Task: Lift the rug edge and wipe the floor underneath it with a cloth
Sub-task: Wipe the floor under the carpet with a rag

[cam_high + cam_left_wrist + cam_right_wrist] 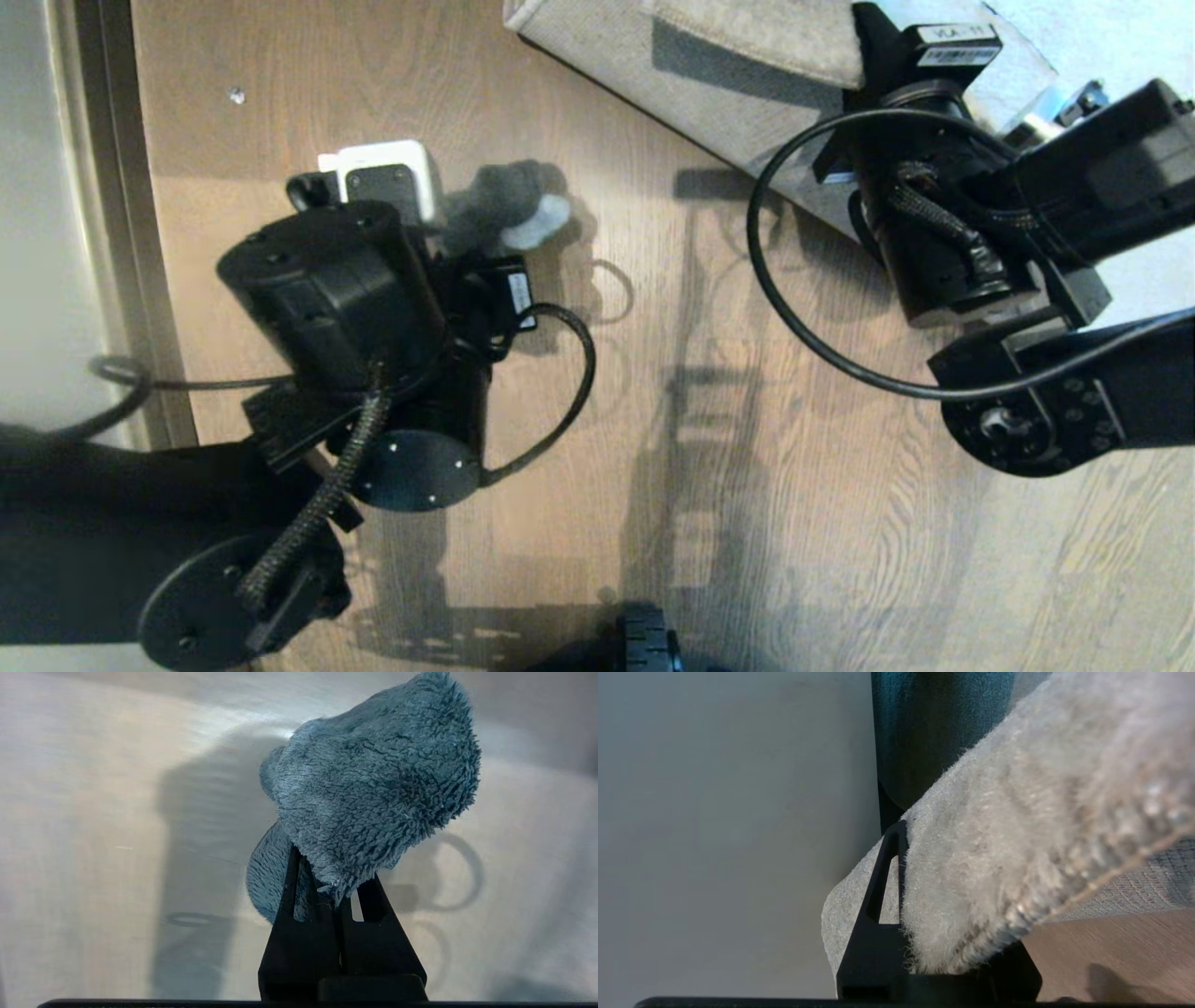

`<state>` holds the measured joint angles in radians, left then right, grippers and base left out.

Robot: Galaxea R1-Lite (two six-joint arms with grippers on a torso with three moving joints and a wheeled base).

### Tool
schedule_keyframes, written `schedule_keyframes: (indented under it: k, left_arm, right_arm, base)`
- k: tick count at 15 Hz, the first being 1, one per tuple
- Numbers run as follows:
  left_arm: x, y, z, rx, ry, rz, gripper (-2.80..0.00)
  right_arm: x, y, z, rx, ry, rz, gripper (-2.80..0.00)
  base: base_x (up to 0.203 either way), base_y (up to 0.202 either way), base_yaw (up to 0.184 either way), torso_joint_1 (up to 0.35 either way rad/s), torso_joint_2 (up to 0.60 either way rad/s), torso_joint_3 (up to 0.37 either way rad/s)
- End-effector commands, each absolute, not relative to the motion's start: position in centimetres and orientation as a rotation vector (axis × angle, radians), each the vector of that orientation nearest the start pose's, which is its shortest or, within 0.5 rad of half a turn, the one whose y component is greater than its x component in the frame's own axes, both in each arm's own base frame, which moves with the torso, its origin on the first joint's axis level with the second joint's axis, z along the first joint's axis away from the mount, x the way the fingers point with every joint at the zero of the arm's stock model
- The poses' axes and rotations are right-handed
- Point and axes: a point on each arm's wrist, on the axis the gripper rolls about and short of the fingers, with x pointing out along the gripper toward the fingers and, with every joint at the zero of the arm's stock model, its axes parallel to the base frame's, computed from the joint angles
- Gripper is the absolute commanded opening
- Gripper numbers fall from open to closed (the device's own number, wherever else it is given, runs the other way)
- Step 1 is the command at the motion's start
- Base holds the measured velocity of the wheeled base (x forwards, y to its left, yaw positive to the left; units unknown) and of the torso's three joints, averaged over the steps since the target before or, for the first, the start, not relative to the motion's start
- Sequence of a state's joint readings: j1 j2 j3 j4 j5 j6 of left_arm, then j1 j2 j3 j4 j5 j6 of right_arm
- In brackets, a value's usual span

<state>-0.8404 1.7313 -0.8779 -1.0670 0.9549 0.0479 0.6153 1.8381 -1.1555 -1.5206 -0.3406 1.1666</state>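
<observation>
- The left gripper (334, 891) is pinching the small, fuzzy blue-grey cloth (373, 784), black fingers (289, 933) clenched on its lower hem; the rest is flopping up beyond the tips.
- That cloth looks light, soft and limp: it is bunching rather than lying flat, so it would probably need pressing down to wipe.
- Past it, the warm brown wood-grain plank floor (794, 485) is lying bare, apparently smooth and matt.
- The right gripper (934, 933) is clamping the pale grey-beige low-pile rug edge (1008, 835), one finger (878, 914) outside the pile, the hem draped over it.
- The rug looks heavier and stiffer, with a woven backing; holding near the hemmed edge seems wise.
- Farthest off, a white label (957, 42) on the right wrist is showing print that starts "VLA", the rest of which I can't read.
</observation>
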Motion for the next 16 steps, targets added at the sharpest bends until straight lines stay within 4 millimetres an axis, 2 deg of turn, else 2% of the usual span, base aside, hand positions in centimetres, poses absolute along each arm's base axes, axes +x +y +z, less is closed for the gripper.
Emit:
schedule_keyframes:
  k: [1, 6, 11, 13, 16]
  left_arm:
    - [23.0, -24.8, 22.4, -0.114, -0.122, 0.08, -2.8]
    - [26.4, -29.1, 21.2, -0.141, -0.14, 0.076, -2.8]
    - [28.8, -31.5, 19.6, -0.152, -0.146, 0.096, -2.8]
    - [30.4, -30.7, 19.4, -0.151, -0.151, 0.138, -2.8]
    - [33.3, -27.5, 19.7, -0.149, -0.166, 0.228, -2.8]
  right_arm:
    - [26.9, 18.1, 31.8, 1.507, -0.573, 0.714, -2.8]
    - [26.6, 17.8, 32.2, 1.508, -0.584, 0.718, -2.8]
    - [26.5, 17.8, 32.0, 1.493, -0.581, 0.708, -2.8]
    - [26.4, 17.8, 31.8, 1.491, -0.573, 0.705, -2.8]
    - [26.4, 17.8, 31.8, 1.49, -0.574, 0.705, -2.8]
  base:
    - [0.0, 0.0, 0.0, 0.0, 0.0, 0.0]
    - [0.0, 0.0, 0.0, 0.0, 0.0, 0.0]
    - [0.0, 0.0, 0.0, 0.0, 0.0, 0.0]
    - [0.0, 0.0, 0.0, 0.0, 0.0, 0.0]
    - [0.0, 0.0, 0.0, 0.0, 0.0, 0.0]
